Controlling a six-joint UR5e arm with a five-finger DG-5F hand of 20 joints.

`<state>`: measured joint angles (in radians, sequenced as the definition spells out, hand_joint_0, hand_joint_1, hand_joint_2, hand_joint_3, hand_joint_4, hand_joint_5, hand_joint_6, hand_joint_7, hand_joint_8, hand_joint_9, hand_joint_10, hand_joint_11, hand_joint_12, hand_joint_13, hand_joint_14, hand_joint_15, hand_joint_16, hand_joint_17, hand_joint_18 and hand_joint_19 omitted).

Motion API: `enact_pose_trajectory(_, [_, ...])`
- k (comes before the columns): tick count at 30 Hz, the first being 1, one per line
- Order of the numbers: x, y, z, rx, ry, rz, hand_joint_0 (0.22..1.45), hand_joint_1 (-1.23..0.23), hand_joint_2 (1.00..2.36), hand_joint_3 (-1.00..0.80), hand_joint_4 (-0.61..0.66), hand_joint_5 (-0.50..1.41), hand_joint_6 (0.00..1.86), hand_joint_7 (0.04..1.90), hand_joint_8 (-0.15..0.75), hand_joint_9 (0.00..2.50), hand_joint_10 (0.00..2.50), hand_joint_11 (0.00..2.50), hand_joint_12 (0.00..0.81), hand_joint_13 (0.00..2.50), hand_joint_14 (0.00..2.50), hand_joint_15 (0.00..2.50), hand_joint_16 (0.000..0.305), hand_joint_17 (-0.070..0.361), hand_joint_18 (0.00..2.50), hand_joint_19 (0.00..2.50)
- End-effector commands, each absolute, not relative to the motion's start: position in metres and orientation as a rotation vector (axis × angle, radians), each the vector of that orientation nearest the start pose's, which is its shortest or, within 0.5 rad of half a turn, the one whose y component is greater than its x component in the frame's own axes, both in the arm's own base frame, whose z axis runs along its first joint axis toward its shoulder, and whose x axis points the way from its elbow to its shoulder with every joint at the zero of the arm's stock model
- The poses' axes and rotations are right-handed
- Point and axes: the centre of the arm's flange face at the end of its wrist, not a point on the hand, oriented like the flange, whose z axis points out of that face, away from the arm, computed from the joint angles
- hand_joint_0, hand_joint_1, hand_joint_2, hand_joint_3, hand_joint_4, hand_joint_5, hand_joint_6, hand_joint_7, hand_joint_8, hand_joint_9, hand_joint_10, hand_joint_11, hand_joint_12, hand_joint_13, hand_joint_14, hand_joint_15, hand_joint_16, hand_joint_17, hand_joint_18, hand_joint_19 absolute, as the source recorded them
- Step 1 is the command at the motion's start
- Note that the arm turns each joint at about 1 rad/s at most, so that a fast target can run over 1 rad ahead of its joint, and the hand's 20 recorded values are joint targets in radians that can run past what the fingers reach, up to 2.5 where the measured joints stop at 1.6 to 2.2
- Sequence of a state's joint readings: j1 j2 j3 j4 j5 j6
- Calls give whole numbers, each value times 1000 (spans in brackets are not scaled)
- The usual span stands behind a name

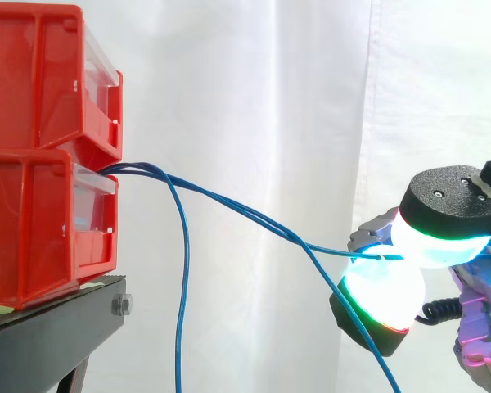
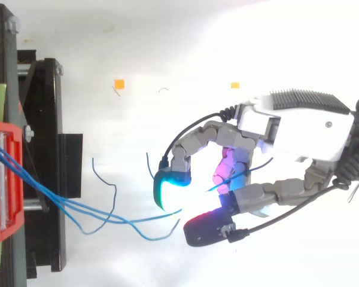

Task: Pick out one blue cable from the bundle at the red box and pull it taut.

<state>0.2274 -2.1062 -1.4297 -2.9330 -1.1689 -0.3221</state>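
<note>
The fingers of the hand are curled, and two of them press together on one blue cable, so it is pinched and cannot slip out. This cable runs from the bundle, which comes out at the front of the red box on the table, across the open space to the hand, well apart from the box. It has a light bend, so I judge it is not yet fully tight. One loose cable hangs straight down near the box, and another slopes down under the hand. The pinch is near the cable's end, I think so that almost the whole length can be stretched.
</note>
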Motion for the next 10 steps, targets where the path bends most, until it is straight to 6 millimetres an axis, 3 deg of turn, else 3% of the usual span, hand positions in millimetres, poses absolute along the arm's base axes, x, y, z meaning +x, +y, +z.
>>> enact_pose_trajectory(1, [673, -20, 262, 1127, 1401, 723, 604, -699, 1008, -136, -110, -30, 871, 978, 275, 1681, 18, 1319, 376, 1226, 25, 1054, 58, 132, 945, 879])
enact_pose_trajectory(10, [673, -21, 262, 1128, 1400, 722, 604, -698, 1008, -138, -114, -31, 871, 978, 271, 1679, 18, 1306, 379, 1222, 24, 1045, 59, 132, 946, 888])
